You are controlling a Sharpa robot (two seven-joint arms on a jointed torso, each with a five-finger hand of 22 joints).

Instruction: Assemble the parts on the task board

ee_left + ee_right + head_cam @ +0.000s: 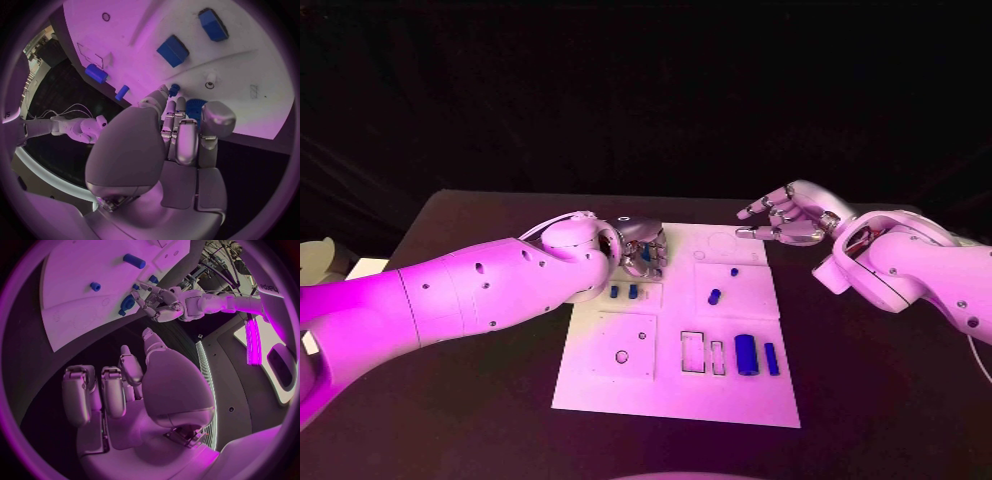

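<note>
The task board lies in the middle of the black table, its long axis running from the robot's near edge to the far edge. The left hand is over the board's far left corner with its fingers curled in; the left wrist view shows a blue toothed part just ahead of the fingertips, but I cannot tell whether they grip it. Two small blue blocks sit side by side near the board's left edge, close under that hand. A short blue peg stands near the board's middle. By the near right corner a blue cylinder and a thin blue bar lie side by side, both long axes pointing near-to-far. The right hand hovers off the board's far right corner, fingers spread apart, holding nothing.
</note>
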